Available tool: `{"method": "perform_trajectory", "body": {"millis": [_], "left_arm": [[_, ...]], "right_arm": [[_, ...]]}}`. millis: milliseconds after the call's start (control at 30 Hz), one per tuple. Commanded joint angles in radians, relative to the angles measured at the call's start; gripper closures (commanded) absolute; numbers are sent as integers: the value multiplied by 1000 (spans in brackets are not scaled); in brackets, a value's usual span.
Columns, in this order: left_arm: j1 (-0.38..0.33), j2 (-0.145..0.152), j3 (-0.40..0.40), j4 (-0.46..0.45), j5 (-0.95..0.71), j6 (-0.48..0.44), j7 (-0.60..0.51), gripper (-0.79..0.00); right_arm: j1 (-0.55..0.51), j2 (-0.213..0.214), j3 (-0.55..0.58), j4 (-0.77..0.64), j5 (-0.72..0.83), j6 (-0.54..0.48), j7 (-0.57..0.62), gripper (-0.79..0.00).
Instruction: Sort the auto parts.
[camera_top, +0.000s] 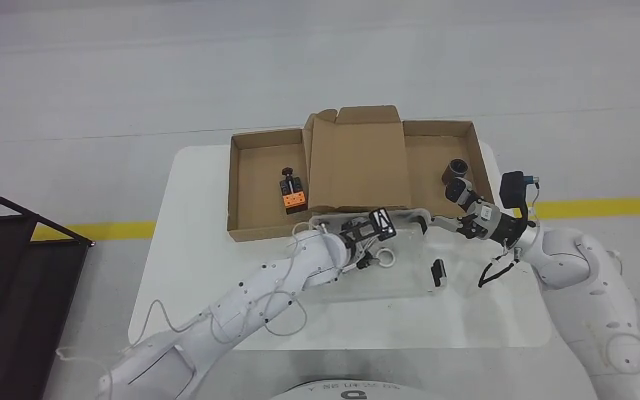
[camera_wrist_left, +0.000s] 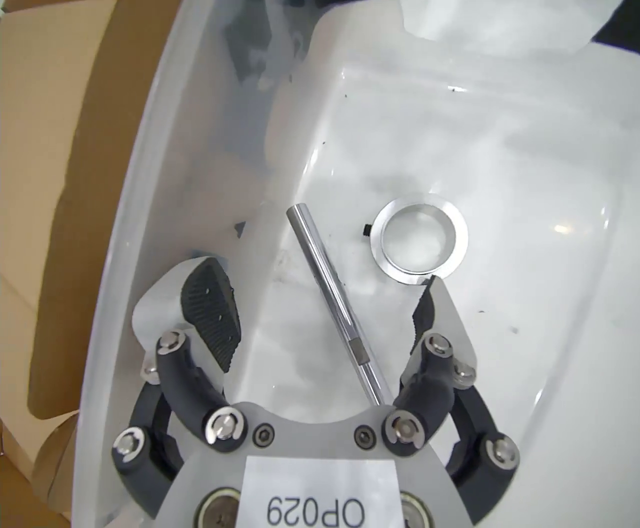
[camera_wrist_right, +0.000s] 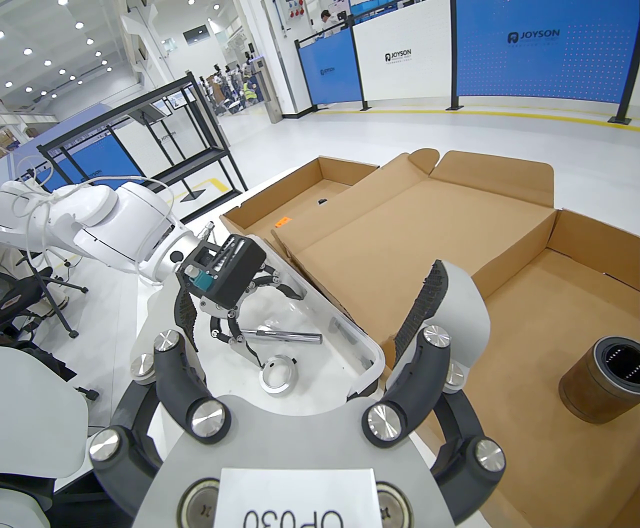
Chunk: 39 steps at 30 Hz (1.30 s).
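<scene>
**Left gripper**: fingers spread apart, lowered inside the clear tray. A steel rod lies on the tray floor between the two fingers. A metal ring lies flat just past the tip of one finger.

**Right gripper**: fingers likewise apart, holding nothing, poised at the near edge of the cardboard box. A dark cylindrical sleeve stands upright in the compartment just beside it.

rod beside ring, apart, in tray | tray before box | cylinder in box's right compartment
</scene>
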Motion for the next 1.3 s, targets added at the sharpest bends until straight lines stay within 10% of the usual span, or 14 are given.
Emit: {"method": "perform_trajectory", "body": {"millis": [0, 700, 900, 1267], "left_arm": [[-3, -6, -2, 20, -13, 3, 1, -382], [-15, -33, 6, 68, -9, -65, -45, -332], [-13, -36, 2, 69, 1, -82, -53, 0], [9, -22, -35, -7, -29, -174, -126, 0]], "right_arm": [[0, 0, 0, 0, 0, 0, 0, -785], [0, 0, 0, 0, 0, 0, 0, -785], [0, 0, 0, 0, 0, 0, 0, -785], [0, 0, 0, 0, 0, 0, 0, -785]]}}
